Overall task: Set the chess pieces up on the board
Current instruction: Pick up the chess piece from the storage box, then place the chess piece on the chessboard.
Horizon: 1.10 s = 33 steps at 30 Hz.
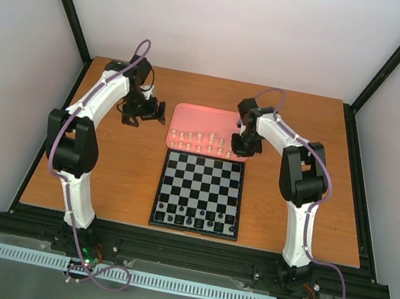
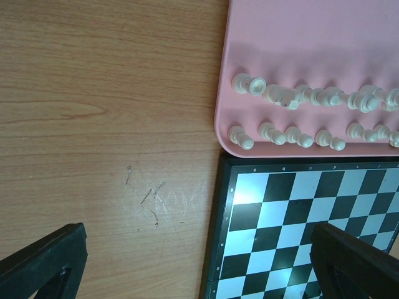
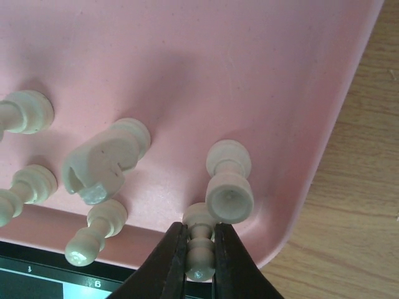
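Our right claw (image 3: 200, 230) pinches a tiny cream pawn (image 3: 199, 258) at 4 o'clock on the pink rectangular tray (image 3: 249, 75), which lies at 12 o'clock of the black-and-grey chequered board (image 1: 199, 192); our left claw (image 1: 143, 118) gapes empty.

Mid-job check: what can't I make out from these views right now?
- Right wrist: the pawn pinched by the right gripper is half hidden by its fingers; whether it is off the pink tray is unclear.
- Top: black pieces on the board are too small to identify.
- Left wrist: the cream pieces run off the right edge.
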Tool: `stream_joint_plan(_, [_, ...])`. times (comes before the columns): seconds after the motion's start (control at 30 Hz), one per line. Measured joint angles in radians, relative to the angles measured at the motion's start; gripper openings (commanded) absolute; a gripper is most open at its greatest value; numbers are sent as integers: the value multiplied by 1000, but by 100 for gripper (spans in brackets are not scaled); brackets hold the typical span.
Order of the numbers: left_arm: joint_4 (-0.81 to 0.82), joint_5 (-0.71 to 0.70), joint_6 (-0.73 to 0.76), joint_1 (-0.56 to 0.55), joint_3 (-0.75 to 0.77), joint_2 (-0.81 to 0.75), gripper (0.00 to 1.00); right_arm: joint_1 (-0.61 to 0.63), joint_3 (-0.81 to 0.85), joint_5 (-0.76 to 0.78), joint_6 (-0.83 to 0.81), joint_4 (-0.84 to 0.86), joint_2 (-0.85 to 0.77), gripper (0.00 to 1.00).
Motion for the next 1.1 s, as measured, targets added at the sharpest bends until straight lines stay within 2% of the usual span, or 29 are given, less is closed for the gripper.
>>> stream_joint_plan(0.3, [0, -3, 0, 0, 0, 0, 100, 0, 23, -1, -2, -43, -7, 3])
stream_joint_plan(0.47, [0, -3, 0, 0, 0, 0, 100, 10, 14, 7, -2, -98, -87, 3])
stream_joint_plan(0.73, [-1, -3, 0, 0, 0, 6, 100, 62, -158, 4, -16, -134, -292, 3])
stream_joint_plan(0.87, [-2, -3, 0, 0, 0, 16, 100, 87, -294, -14, -9, -118, -294, 3])
stream_joint_plan(1.1, [-1, -3, 0, 0, 0, 16, 100, 117, -299, -17, 6, -65, -279, 3])
